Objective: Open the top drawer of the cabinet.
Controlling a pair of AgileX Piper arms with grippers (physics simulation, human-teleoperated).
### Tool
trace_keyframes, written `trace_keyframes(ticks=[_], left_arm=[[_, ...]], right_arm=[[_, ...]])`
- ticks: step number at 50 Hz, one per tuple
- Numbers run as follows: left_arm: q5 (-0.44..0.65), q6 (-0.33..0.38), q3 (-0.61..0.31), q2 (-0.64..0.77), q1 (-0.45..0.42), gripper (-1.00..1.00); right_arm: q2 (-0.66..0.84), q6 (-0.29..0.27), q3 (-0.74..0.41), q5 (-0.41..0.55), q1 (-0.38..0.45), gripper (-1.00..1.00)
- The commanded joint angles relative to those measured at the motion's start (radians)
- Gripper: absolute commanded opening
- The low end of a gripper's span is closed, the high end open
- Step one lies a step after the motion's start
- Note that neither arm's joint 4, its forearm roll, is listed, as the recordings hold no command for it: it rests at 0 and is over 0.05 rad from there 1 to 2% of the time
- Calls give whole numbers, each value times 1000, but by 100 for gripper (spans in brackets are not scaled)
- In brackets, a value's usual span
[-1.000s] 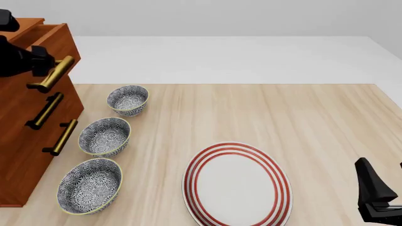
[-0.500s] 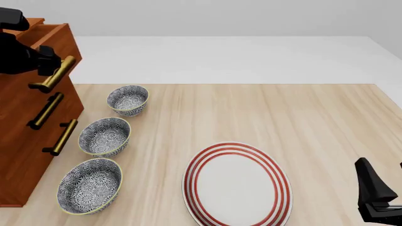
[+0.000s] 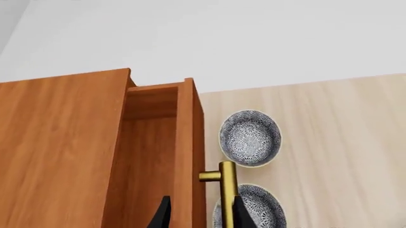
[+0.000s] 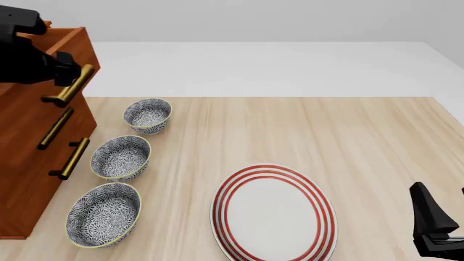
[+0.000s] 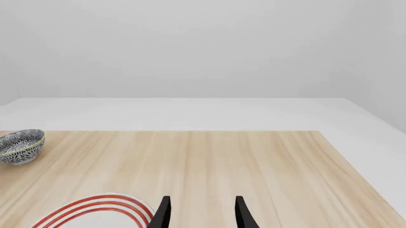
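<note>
The cabinet (image 4: 29,174) (image 3: 57,152) stands at the table's left edge. Its top drawer (image 4: 75,44) (image 3: 189,142) is pulled partly out, so its inside shows. My left gripper (image 4: 62,68) (image 3: 200,216) is at the drawer's front. One finger sits behind the front panel and the other against the outer side of the brass handle (image 4: 73,84) (image 3: 227,190), clamped across them. My right gripper (image 4: 444,217) (image 5: 201,213) rests low at the table's near right corner, open, with nothing between its fingers.
Three patterned bowls (image 4: 148,115) (image 4: 120,157) (image 4: 104,213) line up along the cabinet's front. A red-ringed white plate (image 4: 273,213) lies near the front middle. The two lower drawers are closed, with brass handles (image 4: 55,128) (image 4: 70,159).
The top drawer has slid further out of the cabinet, and my left gripper has moved with its handle. The right arm has stayed put.
</note>
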Motion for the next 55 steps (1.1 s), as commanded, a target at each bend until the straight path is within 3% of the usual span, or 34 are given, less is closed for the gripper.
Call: trace_keyframes(ticks=[1, 24, 55], left_arm=[[12, 14, 44, 84, -31, 100], [42, 61, 22, 114, -79, 100], [68, 67, 5, 160, -184, 100]], right_arm=[[0, 0, 0, 0, 0, 100], [0, 0, 0, 0, 0, 100], [0, 0, 0, 0, 0, 100]])
